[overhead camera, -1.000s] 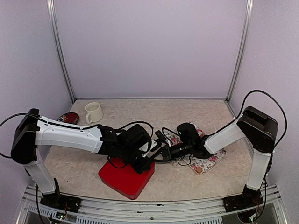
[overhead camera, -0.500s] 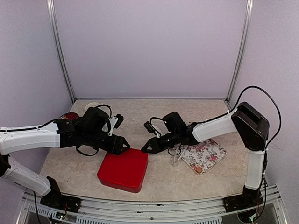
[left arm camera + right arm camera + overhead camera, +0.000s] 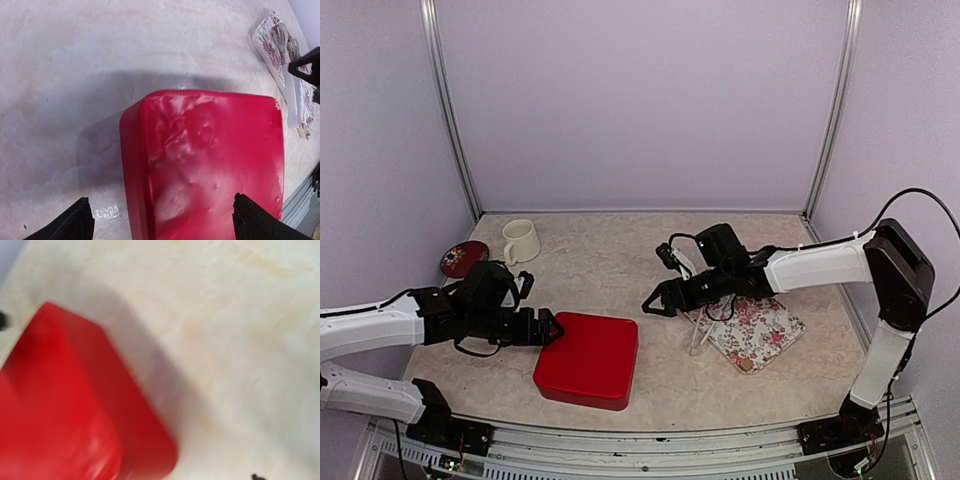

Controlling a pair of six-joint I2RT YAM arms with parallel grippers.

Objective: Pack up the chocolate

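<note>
Marble-patterned table [image 3: 620, 250] carries everything. Largest item is the red box [image 3: 588, 360], near edge, left of centre, lid on and seated square; the wrist views show only smooth glossy red, no gap at the rim. Left gripper [image 3: 548, 328] is low, just beside the box's left side and apart from it, black fingertips [image 3: 75, 222] spread wide with the box lying between and ahead of them. Judgement: the arm sits there because it is placed to grasp the closed box. Right gripper [image 3: 653, 302] hangs above bare table between the box's far right corner and the floral tray [image 3: 770, 335]. Its fingers are parted wide; cannot tell whether they are still moving, since its own camera is motion-blurred; nothing seen in them. The tray lies right of the box, well apart from it, and looks nearly bare. Cream mug [image 3: 520, 241] stands upright at the far left, with a dark red round dish [image 3: 465, 257] just beside it, both out of the working zone. A clear plastic piece [image 3: 698, 338] lies touching the tray's left edge; purpose unclear. Chocolate [image 3: 747, 365]: one small tan-brown lump at the tray's near corner, possibly a leftover piece. No other pieces visible; judged to be under the lid, packing close to done.
</note>
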